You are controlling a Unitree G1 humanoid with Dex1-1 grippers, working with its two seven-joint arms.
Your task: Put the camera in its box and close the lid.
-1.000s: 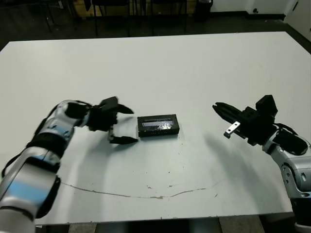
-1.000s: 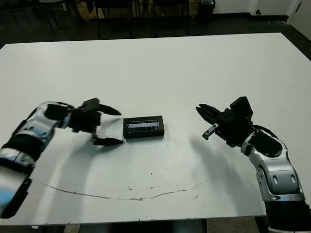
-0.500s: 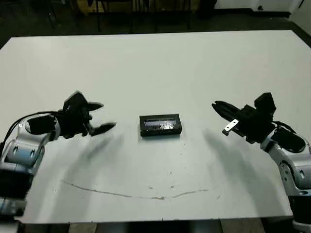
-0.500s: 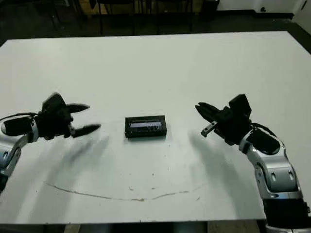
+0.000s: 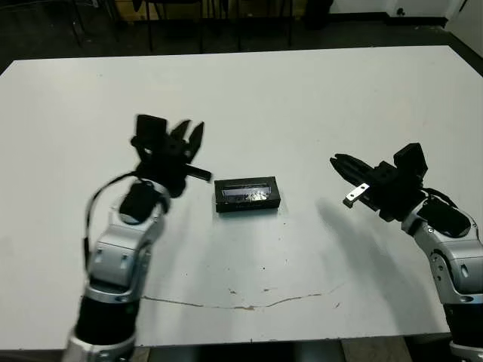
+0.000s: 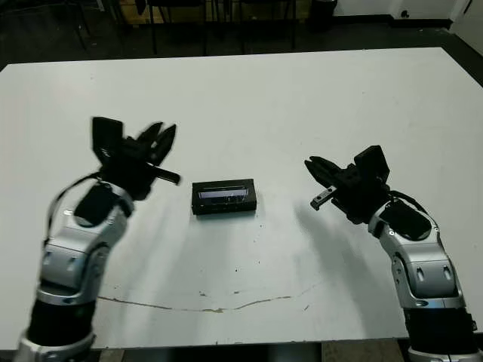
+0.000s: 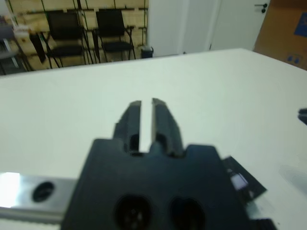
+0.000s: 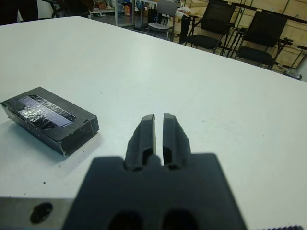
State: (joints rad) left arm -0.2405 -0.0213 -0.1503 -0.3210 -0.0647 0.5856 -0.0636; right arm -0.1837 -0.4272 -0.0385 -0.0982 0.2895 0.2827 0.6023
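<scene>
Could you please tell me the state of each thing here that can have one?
lid: closed on the box, lying flat.
box: shut, flat on the table, touched by neither hand.
left hand: shut, empty, clear of the box.
right hand: shut, empty, clear of the box.
camera: not in view.

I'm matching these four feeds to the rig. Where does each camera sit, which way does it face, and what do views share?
Left eye view: on the head, looking down at the white table; both arms show, left gripper raised, right gripper low.
Right eye view: same head, same scene; closed box with its lid at centre.
Left wrist view: along its own nearly shut fingers, toward chairs.
Right wrist view: along its nearly shut fingers, across the table.
Shared: the right wrist and both eye views show the lid.
</scene>
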